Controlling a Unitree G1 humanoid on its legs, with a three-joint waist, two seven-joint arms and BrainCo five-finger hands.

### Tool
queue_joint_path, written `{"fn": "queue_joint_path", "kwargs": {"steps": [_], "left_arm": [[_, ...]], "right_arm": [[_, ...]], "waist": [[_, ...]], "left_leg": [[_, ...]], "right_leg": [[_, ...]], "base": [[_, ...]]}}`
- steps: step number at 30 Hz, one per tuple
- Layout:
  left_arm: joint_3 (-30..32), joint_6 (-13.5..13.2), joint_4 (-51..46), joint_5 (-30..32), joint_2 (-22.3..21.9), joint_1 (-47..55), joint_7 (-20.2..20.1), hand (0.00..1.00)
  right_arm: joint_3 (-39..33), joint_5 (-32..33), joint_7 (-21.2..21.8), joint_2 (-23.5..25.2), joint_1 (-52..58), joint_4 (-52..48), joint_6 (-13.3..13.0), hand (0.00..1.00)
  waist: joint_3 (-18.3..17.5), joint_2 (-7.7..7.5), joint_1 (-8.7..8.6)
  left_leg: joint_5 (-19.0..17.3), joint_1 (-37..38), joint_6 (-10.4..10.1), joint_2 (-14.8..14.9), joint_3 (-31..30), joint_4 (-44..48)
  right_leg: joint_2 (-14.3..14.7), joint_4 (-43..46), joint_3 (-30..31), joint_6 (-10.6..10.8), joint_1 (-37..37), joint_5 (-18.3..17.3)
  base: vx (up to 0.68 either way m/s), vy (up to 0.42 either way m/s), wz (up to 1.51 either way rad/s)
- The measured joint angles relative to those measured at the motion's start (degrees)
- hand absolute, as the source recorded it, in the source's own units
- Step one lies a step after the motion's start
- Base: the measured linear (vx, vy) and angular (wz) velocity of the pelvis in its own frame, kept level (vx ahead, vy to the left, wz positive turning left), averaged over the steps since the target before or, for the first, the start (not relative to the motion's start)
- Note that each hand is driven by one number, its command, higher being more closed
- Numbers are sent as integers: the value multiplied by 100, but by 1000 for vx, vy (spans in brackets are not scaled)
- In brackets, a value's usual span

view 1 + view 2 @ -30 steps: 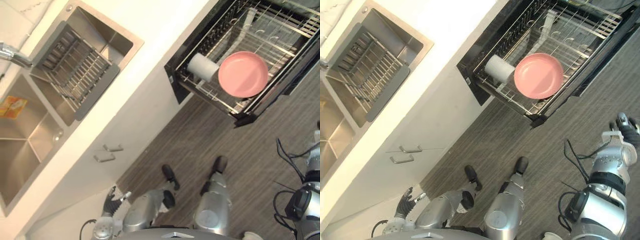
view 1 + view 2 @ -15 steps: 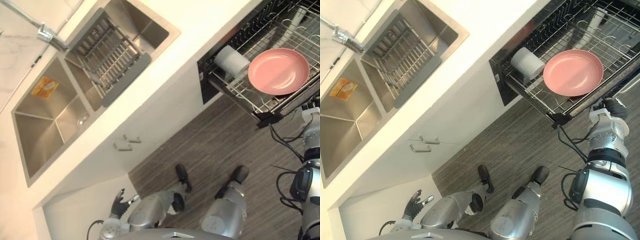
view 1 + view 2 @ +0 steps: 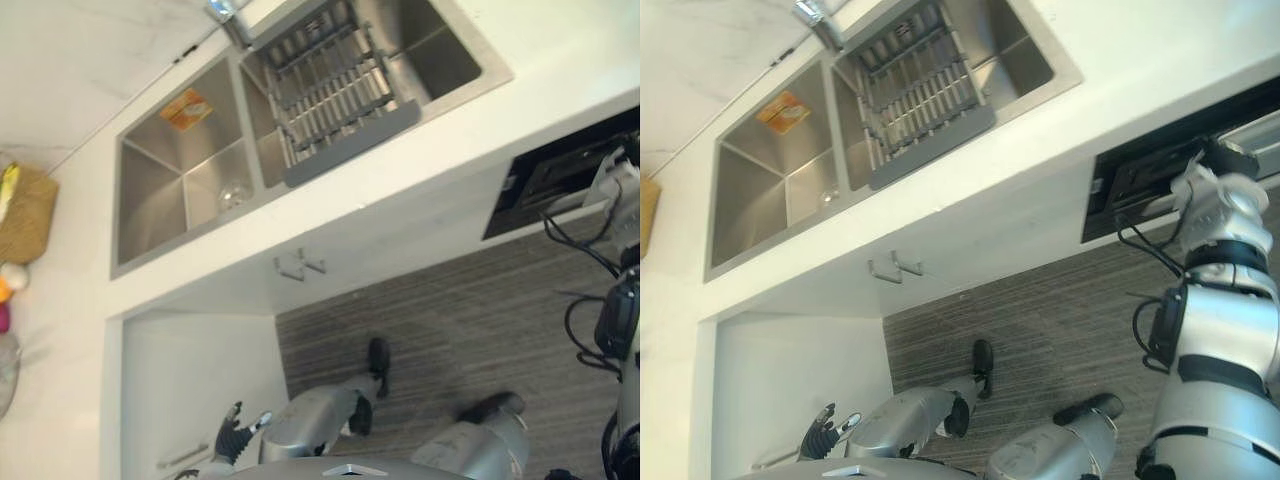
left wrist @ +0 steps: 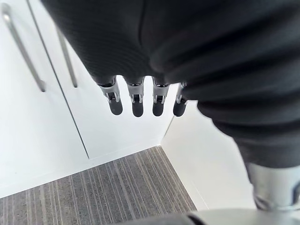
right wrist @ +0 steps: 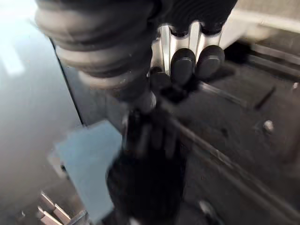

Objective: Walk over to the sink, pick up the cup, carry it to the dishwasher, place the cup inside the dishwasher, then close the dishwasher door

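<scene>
The dishwasher shows as a dark opening under the white counter at the right. My right hand is up against its dark front edge. In the right wrist view its fingers are curled nearly shut, close to dark inner rails, and hold nothing. My left hand hangs low by my side with relaxed fingers, facing white cabinet doors. The steel double sink lies at the top of the view.
A grey drain rack spans the sink's right basin, with the faucet above it. A yellow packet lies in the left basin. Two cabinet handles sit below the counter. A woven basket stands at far left.
The camera has swung, so the sink now sits at the top. The rack with the pink plate and white cup no longer shows. My right hand has risen to the dishwasher's front.
</scene>
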Motion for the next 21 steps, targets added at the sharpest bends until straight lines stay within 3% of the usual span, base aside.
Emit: {"fn": "queue_joint_path", "kwargs": {"steps": [6,7,8,10,11,12,13,17,20,21], "left_arm": [[350,-109,97,34,8,8,-318,0],[454,-147,141,-18,8,-30,-389,0],[596,-189,189,-203,9,-89,-438,0],[812,-232,178,-505,12,-147,-504,0],[986,-232,175,-714,18,-206,-509,0],[1105,-232,173,-804,19,-237,-529,0],[1313,-226,162,-926,29,-298,-566,0],[1653,-222,-6,-1251,115,-501,-650,0],[1945,-237,135,-1414,169,-676,-813,0],[2065,-241,255,-1421,172,-760,-849,0]], "right_arm": [[126,-1850,-240,176,380,-446,-442,0],[106,-2258,-412,264,700,-819,-637,0],[-51,-2754,-592,390,1265,-1467,-994,0],[-309,-2849,-694,634,2073,-2250,-1369,0],[-534,-2830,-786,959,2665,-2650,-1612,0],[-624,-2817,-807,1172,2960,-2808,-1695,0],[-738,-2706,-806,1672,3563,-3057,-1883,0],[-873,-2264,-714,3214,5148,-3155,-2068,0],[-1164,-1676,-109,4224,6232,-2412,-2345,0],[-1234,-1492,55,4383,6458,-2164,-2376,0]], "waist": [[15,-19,-56],[19,-25,-55],[45,-57,-76],[122,-153,-92],[221,-279,-132],[282,-369,-152],[361,-562,-200],[530,-1163,-295],[344,-1793,-348],[279,-1926,-364]], "left_leg": [[-16,-17,-21,155,112,-3],[-24,-16,-29,222,174,-5],[-52,9,-54,311,216,-19],[-89,50,-94,431,313,-21],[-112,102,-129,513,340,-45],[-116,123,-141,560,369,-64],[-109,129,-189,648,414,-128],[-160,138,-314,874,667,-161],[-242,210,-403,962,950,-181],[-278,306,-413,960,996,-203]], "right_leg": [[213,-162,-1,-41,24,30],[314,-260,19,-59,30,61],[459,-390,73,-75,38,100],[649,-561,104,-71,94,156],[767,-665,114,-67,140,184],[839,-711,137,-81,145,198],[961,-810,163,-102,121,218],[1331,-1186,459,-156,69,352],[1541,-1551,809,-145,52,501],[1549,-1571,902,-143,108,503]], "base": [[-38,-41,-2],[-11,-57,-20],[-1,-83,-23],[16,-85,-23],[28,-76,-21],[57,-138,-23],[57,-127,-20],[71,-117,-31],[101,-71,-39],[94,-27,-30]]}}
